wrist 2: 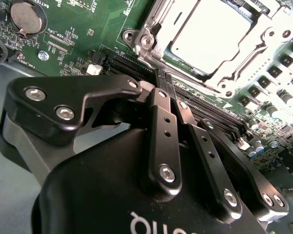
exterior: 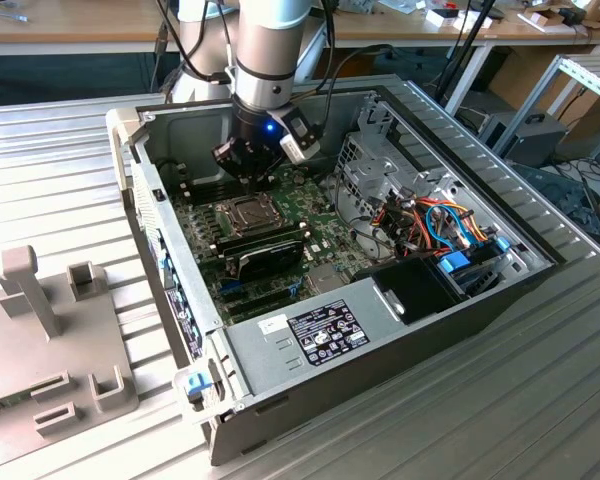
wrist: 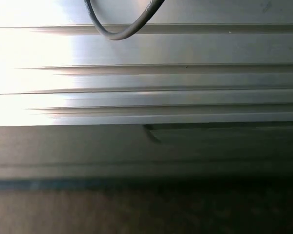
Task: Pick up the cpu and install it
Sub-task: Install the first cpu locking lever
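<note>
We see the cpu already seated in its socket, while our gripper hovers just beside it, jaws closed on nothing.

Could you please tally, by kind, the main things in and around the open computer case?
cpu: 1
gripper: 1
case: 1
coin cell: 1
grey jig: 1
Total: 5
</note>
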Robot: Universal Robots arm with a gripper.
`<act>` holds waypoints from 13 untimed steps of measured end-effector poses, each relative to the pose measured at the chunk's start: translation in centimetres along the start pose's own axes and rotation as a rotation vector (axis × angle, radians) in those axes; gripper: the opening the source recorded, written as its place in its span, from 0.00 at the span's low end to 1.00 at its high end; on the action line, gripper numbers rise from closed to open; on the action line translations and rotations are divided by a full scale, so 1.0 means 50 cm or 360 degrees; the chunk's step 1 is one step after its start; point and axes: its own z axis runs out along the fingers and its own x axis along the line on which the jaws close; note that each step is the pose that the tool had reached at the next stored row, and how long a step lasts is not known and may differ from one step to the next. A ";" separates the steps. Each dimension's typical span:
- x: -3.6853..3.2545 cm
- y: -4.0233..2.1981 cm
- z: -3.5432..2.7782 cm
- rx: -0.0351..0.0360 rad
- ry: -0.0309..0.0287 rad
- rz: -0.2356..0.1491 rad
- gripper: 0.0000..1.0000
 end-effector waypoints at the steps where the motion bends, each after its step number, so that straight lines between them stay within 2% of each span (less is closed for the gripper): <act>1: 0.000 -0.001 0.000 0.0000 0.00001 0.0000 0.11; 13: 0.000 -0.001 0.002 0.0003 0.00000 0.0000 0.11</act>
